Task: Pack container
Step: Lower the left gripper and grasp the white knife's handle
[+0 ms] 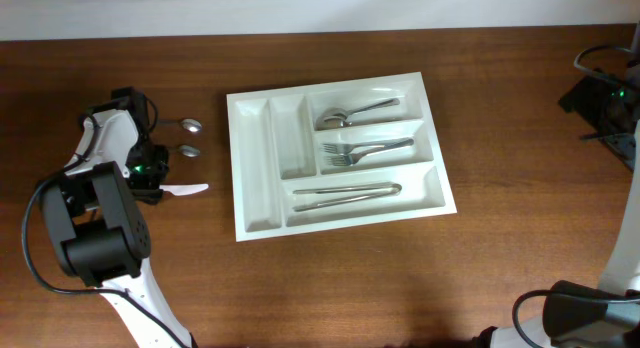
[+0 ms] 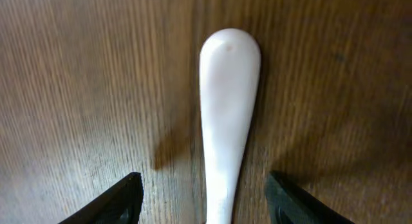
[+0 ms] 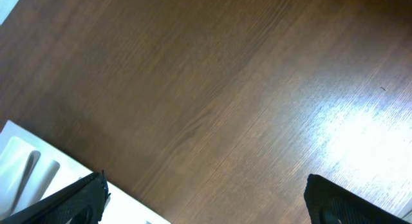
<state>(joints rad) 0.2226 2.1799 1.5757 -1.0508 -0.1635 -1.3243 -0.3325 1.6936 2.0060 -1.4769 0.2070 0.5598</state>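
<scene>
White five-compartment cutlery tray (image 1: pixel 250 163) lies mid-table (image 1: pixel 400 278), holding metal cutlery (image 1: pixel 365 148); left gripper (image 2: pixel 206 201) jaws apart astride white plastic utensil (image 2: pixel 228 108), perhaps a knife; right gripper (image 3: pixel 206 205) jaws apart above table.

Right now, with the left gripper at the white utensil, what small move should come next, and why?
Probably close the left gripper on the white utensil. In the wrist view the gripper is open, a finger on each side of the utensil, which lies flat on the table roughly centred between them. Nothing is held yet, and it is not in the tray.
</scene>
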